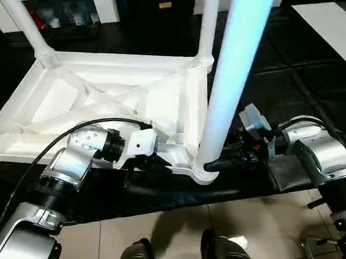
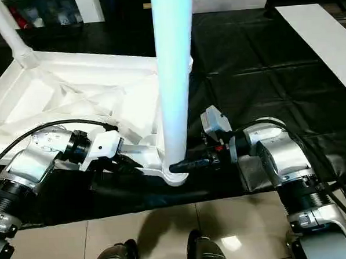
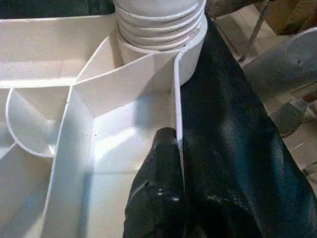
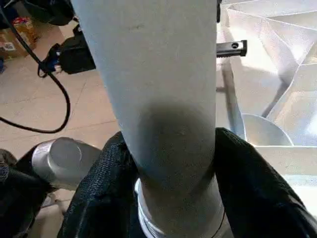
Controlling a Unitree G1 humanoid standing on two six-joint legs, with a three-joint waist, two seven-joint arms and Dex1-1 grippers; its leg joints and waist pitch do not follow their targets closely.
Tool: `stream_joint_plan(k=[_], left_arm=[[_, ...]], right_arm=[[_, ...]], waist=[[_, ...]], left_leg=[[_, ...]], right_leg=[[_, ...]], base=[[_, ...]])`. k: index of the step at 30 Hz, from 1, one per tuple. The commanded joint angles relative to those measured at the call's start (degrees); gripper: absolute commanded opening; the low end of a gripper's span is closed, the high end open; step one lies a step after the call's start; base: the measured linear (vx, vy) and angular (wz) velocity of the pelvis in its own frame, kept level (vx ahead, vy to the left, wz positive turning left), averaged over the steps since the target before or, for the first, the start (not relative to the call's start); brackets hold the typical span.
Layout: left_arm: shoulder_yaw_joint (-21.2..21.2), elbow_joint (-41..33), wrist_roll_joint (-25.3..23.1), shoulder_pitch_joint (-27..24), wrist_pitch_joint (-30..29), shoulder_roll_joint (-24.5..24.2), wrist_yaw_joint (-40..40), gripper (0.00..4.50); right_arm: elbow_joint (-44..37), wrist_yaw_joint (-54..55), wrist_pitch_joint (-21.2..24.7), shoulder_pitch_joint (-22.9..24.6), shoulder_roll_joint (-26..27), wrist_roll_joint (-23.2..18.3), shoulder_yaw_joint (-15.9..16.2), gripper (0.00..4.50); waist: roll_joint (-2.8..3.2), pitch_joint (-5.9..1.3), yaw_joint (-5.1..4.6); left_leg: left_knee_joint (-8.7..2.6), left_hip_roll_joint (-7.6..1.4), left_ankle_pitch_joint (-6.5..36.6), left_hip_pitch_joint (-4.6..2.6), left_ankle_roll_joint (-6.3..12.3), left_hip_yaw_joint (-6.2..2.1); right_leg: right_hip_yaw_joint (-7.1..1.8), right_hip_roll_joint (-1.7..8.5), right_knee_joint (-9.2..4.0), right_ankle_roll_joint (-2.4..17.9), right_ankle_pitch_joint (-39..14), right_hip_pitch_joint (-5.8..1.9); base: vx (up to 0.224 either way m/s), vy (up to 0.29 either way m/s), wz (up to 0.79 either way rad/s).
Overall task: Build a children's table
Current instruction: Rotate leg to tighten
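On the black-covered work table [image 1: 310,87], the children's table lies upside down: its top [image 1: 73,105] rests ribbed side up near the front edge, two far legs [image 1: 31,26] already stand in their sockets, and a third leg [image 1: 234,74] rises from the near corner socket [image 1: 201,173] closest to the robot. Top: hollow moulded plastic, probably light, stiff along its ribs and rim yet free to slide on the cloth, so it wants steadying at a wall beside the socket. Leg: a long smooth tapered tube, judged light but slippery and top-heavy in leverage; best held low, just above the threads [image 3: 158,25], where a turn transmits without tipping. Right gripper [image 2: 189,163]: its two fingers [image 4: 252,188] close round the base of the leg on both sides, just above the socket. Left gripper [image 1: 145,160]: its closed fingers pinch the rim wall [image 3: 177,99] near that socket, one on each side.
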State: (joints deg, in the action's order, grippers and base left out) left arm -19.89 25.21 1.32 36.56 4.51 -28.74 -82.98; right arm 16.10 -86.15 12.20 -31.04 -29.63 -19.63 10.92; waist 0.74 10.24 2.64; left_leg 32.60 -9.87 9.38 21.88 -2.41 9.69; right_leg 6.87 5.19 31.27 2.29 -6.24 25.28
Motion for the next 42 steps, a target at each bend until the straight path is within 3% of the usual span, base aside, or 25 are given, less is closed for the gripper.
stream_joint_plan(k=[1, 5, 8, 9, 10, 11, 12, 14, 16, 17, 19, 21, 22, 23, 24, 27, 32, 34, 35, 36, 38, 39, 40, 42], left_arm=[[-1.1, 0.1, -0.5, -0.3, -1.4, 0.9, 1.1, 0.00], [0.8, -1.1, -1.0, 0.2, -7.8, 3.2, 8.1, 0.00], [2.6, -3.2, -1.6, 1.0, -15.2, 6.8, 15.6, 0.00], [2.7, -3.5, -1.7, 1.0, -15.9, 7.3, 16.3, 0.00], [2.8, -4.7, -2.2, 1.2, -18.7, 9.0, 19.1, 0.00], [2.8, -5.1, -2.3, 1.2, -19.8, 9.6, 20.1, 0.00], [2.9, -5.6, -2.7, 1.2, -20.8, 10.3, 21.2, 0.00], [3.7, -5.7, -4.0, 2.1, -24.4, 13.8, 27.3, 0.00], [4.2, -5.4, -4.6, 2.9, -26.5, 16.1, 31.1, 0.00], [4.5, -5.4, -5.3, 3.3, -27.9, 17.4, 33.4, 0.00], [5.1, -4.3, -6.9, 4.5, -29.1, 20.1, 38.6, 0.00], [5.3, -3.8, -7.6, 5.3, -29.8, 21.6, 41.0, 0.00], [5.4, -3.5, -7.9, 5.6, -30.1, 22.4, 42.3, 0.00], [5.2, -3.5, -8.2, 6.0, -30.1, 23.4, 43.4, 0.00], [5.1, -3.7, -8.3, 6.0, -30.5, 23.8, 43.9, 0.00], [3.9, -5.5, -9.4, 4.5, -30.3, 22.4, 41.9, 0.00], [3.5, -6.3, -9.2, 2.5, -26.9, 18.2, 37.6, 0.00], [3.6, -6.6, -8.8, 1.7, -25.4, 16.2, 35.5, 0.00], [3.7, -6.8, -8.3, 0.9, -24.7, 14.5, 33.5, 0.00], [3.7, -6.8, -8.3, 0.9, -24.7, 14.5, 33.5, 0.00], [3.6, -7.0, -6.9, -1.0, -21.0, 10.8, 27.8, 0.00], [3.5, -7.0, -6.6, -1.3, -20.1, 10.2, 26.8, 0.00], [3.3, -6.8, -5.9, -2.0, -18.3, 9.2, 24.5, 0.00], [3.1, -6.8, -5.5, -2.4, -17.4, 8.6, 23.1, 0.00]], right_arm=[[-2.4, -0.6, 2.2, 1.5, 0.0, -1.2, 1.0, 1.97], [-5.9, 9.6, 6.7, 3.7, 3.3, -0.8, -0.6, 1.96], [-7.8, 23.9, 9.4, 5.1, 9.2, 2.4, -2.2, 1.96], [-8.0, 25.4, 9.8, 5.3, 9.9, 2.7, -2.3, 1.96], [-8.5, 31.1, 11.3, 5.6, 12.8, 3.8, -3.1, 1.96], [-8.7, 33.3, 11.9, 5.6, 13.9, 4.3, -3.4, 1.96], [-9.0, 34.9, 12.3, 5.7, 14.8, 4.8, -3.4, 1.96], [-9.7, 42.4, 13.8, 6.1, 19.5, 6.4, -3.8, 1.96], [-9.6, 48.3, 14.3, 6.1, 22.8, 7.9, -4.4, 1.95], [-9.2, 53.0, 14.6, 6.0, 25.1, 9.0, -5.3, 1.95], [-7.4, 61.3, 14.6, 5.2, 29.5, 10.5, -7.1, 1.95], [-6.3, 65.5, 14.1, 4.6, 31.9, 11.1, -8.0, 1.95], [-5.7, 67.1, 13.6, 4.3, 33.0, 11.0, -8.6, 2.30], [-5.0, 69.4, 12.4, 3.9, 35.0, 10.1, -10.2, 2.51], [-4.9, 70.1, 12.1, 3.8, 35.7, 9.7, -10.7, 2.51], [-5.6, 67.5, 11.1, 4.6, 34.8, 9.5, -11.4, 2.78], [-6.9, 61.6, 8.5, 6.4, 29.1, 9.5, -11.8, 3.31], [-7.7, 57.0, 8.1, 7.0, 26.0, 8.6, -11.9, 3.46], [-8.1, 53.6, 7.6, 7.3, 23.1, 8.1, -12.0, 3.46], [-8.1, 53.6, 7.6, 7.3, 23.1, 8.1, -12.0, 3.59], [-9.1, 43.8, 6.9, 7.4, 16.1, 6.6, -11.6, 3.70], [-9.3, 41.9, 6.9, 7.4, 14.9, 6.2, -11.5, 3.77], [-9.4, 37.9, 6.3, 7.4, 12.6, 5.5, -11.2, 3.77], [-9.4, 35.5, 5.9, 7.3, 11.3, 5.1, -11.0, 3.77]], waist=[[-0.87, -4.86, -0.23], [-0.99, -4.50, -0.18], [-1.06, -3.65, -0.86], [-1.28, -3.58, -1.40], [-1.18, -3.58, -1.93], [-1.14, -3.44, -2.23], [-0.80, -3.33, -2.86], [-0.75, -3.29, -3.65], [-0.53, -3.03, -4.10], [-0.59, -3.07, -4.30], [0.25, -2.92, -4.79], [0.40, -2.77, -5.42], [0.61, -2.81, -5.61], [0.44, -2.67, -5.93], [0.39, -2.65, -5.94], [0.27, -3.10, -5.57], [0.17, -3.67, -4.92], [-0.18, -4.05, -4.74], [-0.50, -4.01, -4.53], [-0.45, -3.83, -4.48], [-0.52, -3.85, -4.10], [-0.83, -4.16, -3.87], [-0.65, -4.20, -3.61], [-0.65, -4.64, -3.31]], left_leg=[[-3.37, -3.15, 9.9, -0.76, 7.48, -0.61], [-3.54, -3.11, 11.2, -0.81, 6.66, -0.65], [-3.81, -2.56, 15.1, -1.08, 3.19, -1.15], [-3.71, -2.10, 16.5, -1.21, 1.97, -1.37], [-3.79, -2.06, 16.4, -0.95, 1.52, -1.57], [-3.86, -2.10, 16.9, -0.92, 1.46, -1.63], [-3.65, -1.91, 18.7, -1.37, 1.52, -1.68], [-3.74, -1.84, 20.5, -1.40, 2.27, -1.76], [-3.80, -2.00, 21.3, -1.68, 1.93, -1.67], [-3.73, -1.88, 22.3, -1.83, 1.57, -1.91], [-4.20, -2.60, 26.0, -2.01, 1.42, -2.45], [-4.64, -2.99, 29.4, -2.14, 0.94, -2.82], [-4.77, -3.19, 30.3, -2.29, 0.85, -2.88], [-4.87, -3.00, 31.5, -2.52, 0.81, -2.78], [-4.77, -2.78, 31.1, -2.51, 0.84, -2.71], [-4.56, -2.46, 26.9, -1.93, 1.75, -2.55], [-4.65, -2.75, 20.8, -1.09, 3.64, -2.22], [-4.26, -2.51, 17.1, -0.49, 4.94, -1.80], [-4.16, -2.39, 16.1, -0.59, 5.73, -1.51], [-4.03, -2.19, 15.9, -0.35, 6.21, -1.43], [-3.77, -1.98, 15.8, -0.26, 6.40, -1.46], [-3.57, -1.72, 13.7, 0.22, 6.80, -1.43], [-3.47, -1.82, 12.2, -0.07, 7.37, -1.27], [-3.18, -1.91, 9.6, 0.32, 8.10, -1.14]], right_leg=[[-3.61, 3.66, -2.86, 10.7, -21.5, -4.23], [-3.58, 3.77, -3.39, 9.6, -25.1, -4.18], [-2.97, 3.93, -4.67, 6.0, -35.1, -3.97], [-2.53, 3.99, -5.37, 3.6, -39.6, -4.01], [-2.37, 4.10, -5.55, 2.2, -40.9, -4.25], [-2.30, 4.01, -5.83, 1.8, -41.3, -4.03], [-1.92, 3.96, -6.36, 1.1, -42.7, -3.62], [-1.52, 3.78, -6.84, 0.1, -42.6, -3.65], [-1.29, 3.68, -7.24, 0.2, -42.7, -3.19], [-0.82, 3.75, -7.51, -0.3, -43.5, -3.33], [-0.06, 3.81, -7.73, -0.5, -42.1, -3.73], [0.51, 3.79, -7.65, -0.1, -39.4, -3.97], [0.48, 3.94, -7.51, 0.2, -38.2, -4.07], [0.05, 4.15, -7.52, 0.8, -36.9, -3.67], [0.00, 4.30, -7.56, 0.9, -37.2, -3.60], [-0.53, 4.89, -7.30, 1.3, -36.8, -4.03], [-1.61, 4.96, -5.77, 4.8, -29.2, -4.46], [-2.09, 4.86, -4.98, 6.6, -25.0, -4.70], [-2.32, 4.75, -4.80, 7.1, -24.6, -4.77], [-2.36, 4.82, -4.76, 7.2, -25.3, -4.78], [-2.22, 4.98, -5.12, 6.1, -29.8, -4.81], [-2.32, 4.83, -4.75, 5.2, -29.7, -5.39], [-2.34, 4.65, -4.82, 5.2, -29.1, -5.05], [-2.40, 4.44, -4.05, 6.0, -25.6, -5.14]], base=[[0.000, 0.000, 0.00], [0.000, 0.000, 0.00], [0.000, 0.000, 0.00], [0.000, 0.000, 0.00], [0.000, 0.000, 0.00], [0.000, 0.000, 0.00], [0.000, 0.000, 0.00], [0.000, 0.000, 0.00], [0.000, 0.000, 0.00], [0.000, 0.000, 0.00], [0.000, 0.000, 0.00], [-0.001, 0.026, -0.02], [0.000, 0.000, 0.00], [0.000, 0.000, 0.00], [0.000, 0.000, 0.00], [0.000, 0.000, 0.00], [0.000, 0.000, 0.00], [0.000, 0.000, 0.00], [0.000, 0.000, 0.00], [0.000, 0.000, 0.00], [0.014, -0.060, 0.01], [0.030, -0.098, 0.00], [0.029, -0.067, -0.01], [0.012, -0.036, 0.00]])
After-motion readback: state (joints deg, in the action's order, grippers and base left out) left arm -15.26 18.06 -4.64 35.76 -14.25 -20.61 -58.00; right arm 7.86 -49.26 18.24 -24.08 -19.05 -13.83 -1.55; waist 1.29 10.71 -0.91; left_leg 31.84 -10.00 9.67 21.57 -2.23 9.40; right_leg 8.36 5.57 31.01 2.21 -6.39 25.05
